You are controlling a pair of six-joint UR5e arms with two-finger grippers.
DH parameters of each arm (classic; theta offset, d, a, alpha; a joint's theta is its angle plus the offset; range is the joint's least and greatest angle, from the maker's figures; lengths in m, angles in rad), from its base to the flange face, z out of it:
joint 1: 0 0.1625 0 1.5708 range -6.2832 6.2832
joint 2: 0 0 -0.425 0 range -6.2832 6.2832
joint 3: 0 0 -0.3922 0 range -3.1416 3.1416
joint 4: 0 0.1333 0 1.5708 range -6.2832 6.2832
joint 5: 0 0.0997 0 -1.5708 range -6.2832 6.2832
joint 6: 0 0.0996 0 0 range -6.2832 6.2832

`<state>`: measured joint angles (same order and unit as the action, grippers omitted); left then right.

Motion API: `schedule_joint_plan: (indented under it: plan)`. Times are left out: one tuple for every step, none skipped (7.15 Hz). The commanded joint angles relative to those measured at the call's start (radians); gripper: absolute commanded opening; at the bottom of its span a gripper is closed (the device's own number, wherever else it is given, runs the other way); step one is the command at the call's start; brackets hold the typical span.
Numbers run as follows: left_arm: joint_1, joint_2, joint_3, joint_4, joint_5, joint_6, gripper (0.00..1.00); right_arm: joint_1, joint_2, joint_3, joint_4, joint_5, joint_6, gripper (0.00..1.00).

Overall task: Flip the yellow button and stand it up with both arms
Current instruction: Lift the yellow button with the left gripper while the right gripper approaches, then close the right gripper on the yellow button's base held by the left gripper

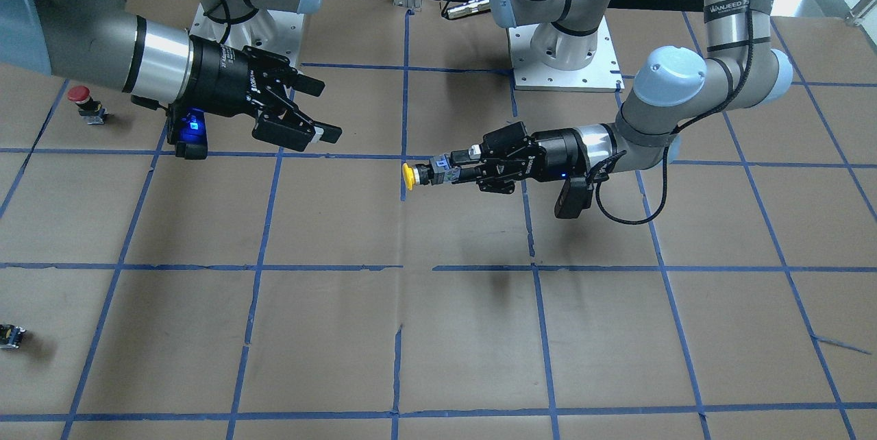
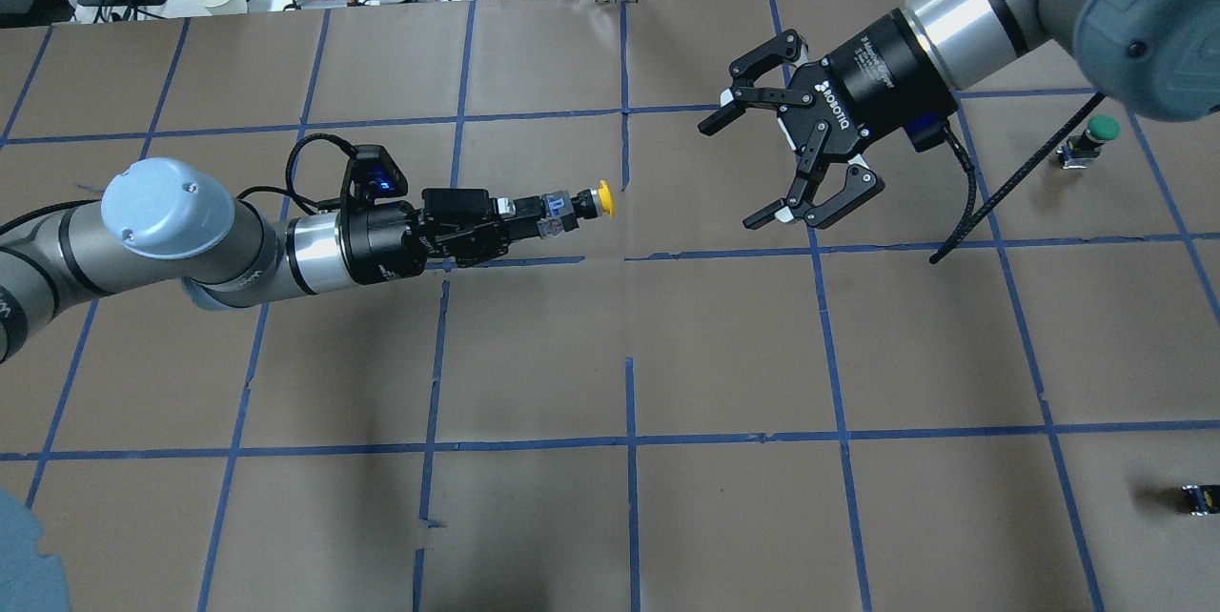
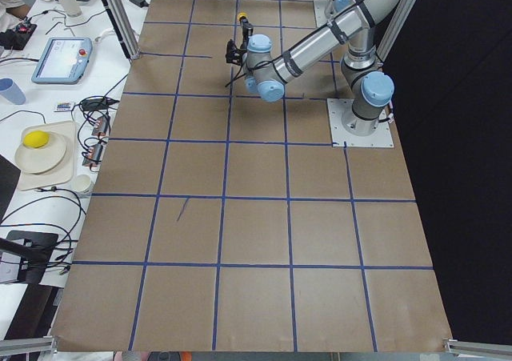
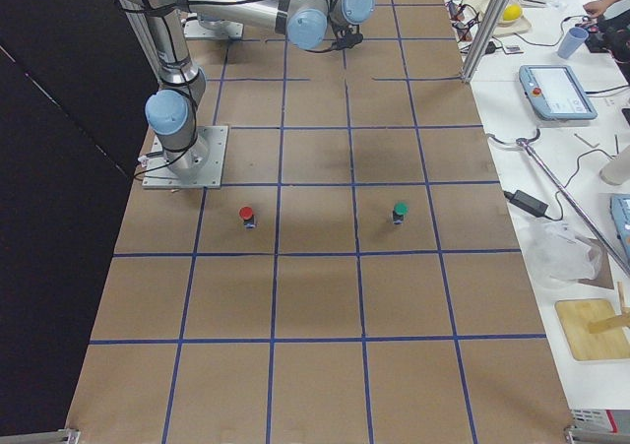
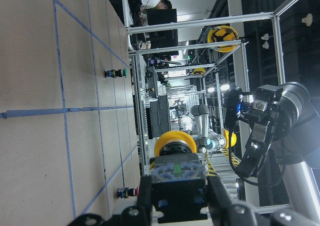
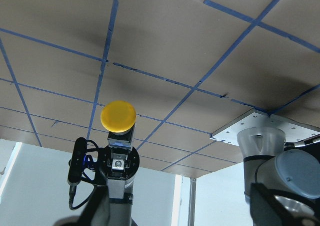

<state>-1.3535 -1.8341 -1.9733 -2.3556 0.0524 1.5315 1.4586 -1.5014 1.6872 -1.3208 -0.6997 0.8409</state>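
Currently the yellow button (image 2: 604, 198), a small push-button switch with a round yellow mushroom cap on a black-and-grey blocky body, is off the table and lies horizontal in mid-air. The left gripper (image 2: 534, 214), black with 2 fingers and a blue light, is clenched on the button's blocky body. The cap sticks out past the fingertips and points at the other arm.

The right gripper (image 2: 732, 173), also black with 2 fingers, faces the cap from well apart. Its jaws are spread wide and grasp nothing. From the right wrist view the cap (image 6: 118, 116) shows face-on, with the left arm's wrist behind it.

Below them lies the table (image 2: 534, 517), covered in brown paper with a grid of blue tape. On the robot's right side of it stand a red-capped button (image 1: 82, 101) and a green-capped button (image 2: 1096, 137).
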Motion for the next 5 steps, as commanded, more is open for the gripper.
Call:
schedule_joint_plan:
  plan:
    - [-0.111,0.032,0.030,-0.005,-0.133,-0.065,0.00,0.003,0.039,0.017,-0.061,0.046,0.004,1.00]
    - [-0.175,0.042,0.037,-0.004,-0.208,-0.067,0.00,0.008,0.047,0.017,-0.070,0.049,0.004,1.00]
    - [-0.189,0.044,0.056,-0.008,-0.213,-0.068,0.00,0.008,0.068,0.016,-0.089,0.048,0.004,1.00]
    - [-0.190,0.045,0.056,-0.010,-0.214,-0.073,0.00,0.006,0.072,0.015,-0.098,0.046,0.007,1.00]
    - [-0.193,0.045,0.054,-0.013,-0.214,-0.073,0.01,0.006,0.073,0.012,-0.098,0.046,0.012,1.00]
